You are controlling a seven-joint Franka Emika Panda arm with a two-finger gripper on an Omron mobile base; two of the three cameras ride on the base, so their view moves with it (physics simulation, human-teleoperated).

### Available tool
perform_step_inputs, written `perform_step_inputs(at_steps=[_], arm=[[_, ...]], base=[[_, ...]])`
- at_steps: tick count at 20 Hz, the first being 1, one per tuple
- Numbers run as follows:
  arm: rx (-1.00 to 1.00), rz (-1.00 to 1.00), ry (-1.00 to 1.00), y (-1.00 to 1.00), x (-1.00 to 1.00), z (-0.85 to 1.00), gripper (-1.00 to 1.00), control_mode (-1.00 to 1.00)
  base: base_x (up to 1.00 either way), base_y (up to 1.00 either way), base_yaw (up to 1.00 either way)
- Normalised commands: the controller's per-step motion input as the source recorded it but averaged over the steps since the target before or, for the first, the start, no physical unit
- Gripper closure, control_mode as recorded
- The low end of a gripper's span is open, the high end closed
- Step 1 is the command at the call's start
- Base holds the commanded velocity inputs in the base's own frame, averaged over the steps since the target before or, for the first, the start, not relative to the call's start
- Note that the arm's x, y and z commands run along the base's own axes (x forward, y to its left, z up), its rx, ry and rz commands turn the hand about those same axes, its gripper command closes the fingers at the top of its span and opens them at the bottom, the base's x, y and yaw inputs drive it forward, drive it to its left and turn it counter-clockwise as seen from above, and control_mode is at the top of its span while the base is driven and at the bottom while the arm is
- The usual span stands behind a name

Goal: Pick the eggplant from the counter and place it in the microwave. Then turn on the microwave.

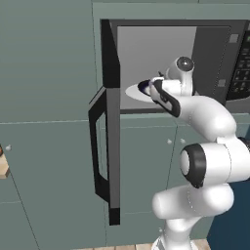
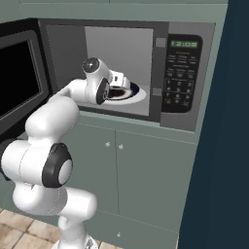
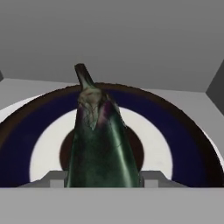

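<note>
Hand view showed the eggplant (image 3: 103, 144) clamped between the gripper (image 3: 103, 180) fingers, stem pointing forward, hanging over the dark-ringed plate (image 3: 175, 144) inside the microwave (image 2: 182, 73). To finish well, the arm probably needed to lower until the eggplant rested on the plate's middle, release, then back straight out clear of the open door (image 1: 111, 146).

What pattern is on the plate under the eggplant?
The plate has brown, dark blue and white rings around a brown centre; the hand view shows it best.
</note>
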Motion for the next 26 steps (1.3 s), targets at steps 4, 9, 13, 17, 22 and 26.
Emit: perform_step_inputs(at_steps=[4, 9, 13, 17, 22, 26], arm=[[0.00, 0.00, 0.04, 0.00, 0.16, -0.01, 1.00, -1.00], [0.00, 0.00, 0.03, 0.00, 0.14, -0.04, 1.00, -1.00], [0.00, 0.00, 0.02, 0.00, 0.11, -0.04, 1.00, -1.00], [0.00, 0.00, 0.01, 0.00, 0.11, -0.06, 1.00, -1.00], [0.00, 0.00, 0.00, 0.00, 0.11, -0.07, 1.00, -1.00], [0.00, 0.00, 0.00, 0.00, 0.12, -0.06, 1.00, -1.00]], base=[[0.00, 0.00, 0.00], [0.00, 0.00, 0.00], [0.00, 0.00, 0.00], [0.00, 0.00, 0.00], [0.00, 0.00, 0.00], [0.00, 0.00, 0.00]])
